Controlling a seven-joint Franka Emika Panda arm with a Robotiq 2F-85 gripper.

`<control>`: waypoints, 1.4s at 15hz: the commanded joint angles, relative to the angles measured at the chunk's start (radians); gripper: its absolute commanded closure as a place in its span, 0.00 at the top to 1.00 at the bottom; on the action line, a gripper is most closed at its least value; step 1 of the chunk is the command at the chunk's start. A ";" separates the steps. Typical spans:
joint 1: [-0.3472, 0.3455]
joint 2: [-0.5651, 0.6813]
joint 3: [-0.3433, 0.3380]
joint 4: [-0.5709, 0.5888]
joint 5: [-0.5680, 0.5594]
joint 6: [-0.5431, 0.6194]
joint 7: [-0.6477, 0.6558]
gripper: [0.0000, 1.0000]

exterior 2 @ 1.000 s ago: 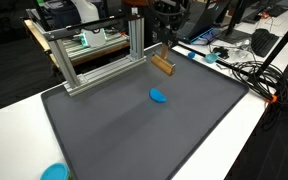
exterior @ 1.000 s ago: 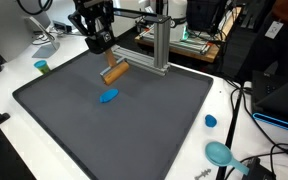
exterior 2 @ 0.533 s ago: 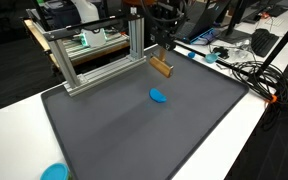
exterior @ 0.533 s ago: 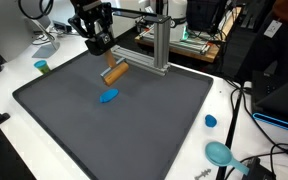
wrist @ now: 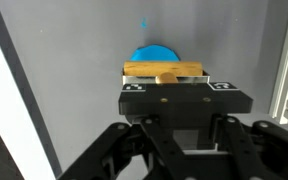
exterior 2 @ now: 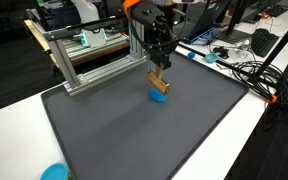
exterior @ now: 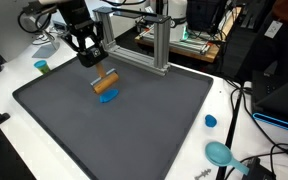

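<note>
My gripper [exterior: 100, 68] is shut on a tan wooden roller [exterior: 106, 83], which it carries in the air above the dark grey mat [exterior: 154, 130]. A small blue oval object [exterior: 108, 97] lies on the mat just below the roller. In the other exterior view the roller [exterior 2: 158, 81] hangs right over the blue object [exterior 2: 159, 96]. The wrist view shows the roller [wrist: 164, 71] crosswise at the fingertips of the gripper [wrist: 165, 78], with the blue object [wrist: 154, 55] peeking out beyond it. The fingertips themselves are hidden by the gripper body.
An aluminium frame [exterior: 154, 45] stands at the mat's back edge [exterior 2: 94, 60]. A blue cap [exterior: 211, 121] and a teal scoop [exterior: 220, 153] lie on the white table beside the mat. A green cup [exterior: 42, 67] stands at the far side. Cables and electronics crowd the table edges.
The arm has moved away from the frame toward the middle of the mat, carrying the wooden roller, which now hangs directly over the blue object. The grip stayed shut.
</note>
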 commanded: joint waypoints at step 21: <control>-0.023 0.114 0.008 -0.038 -0.003 0.127 -0.023 0.22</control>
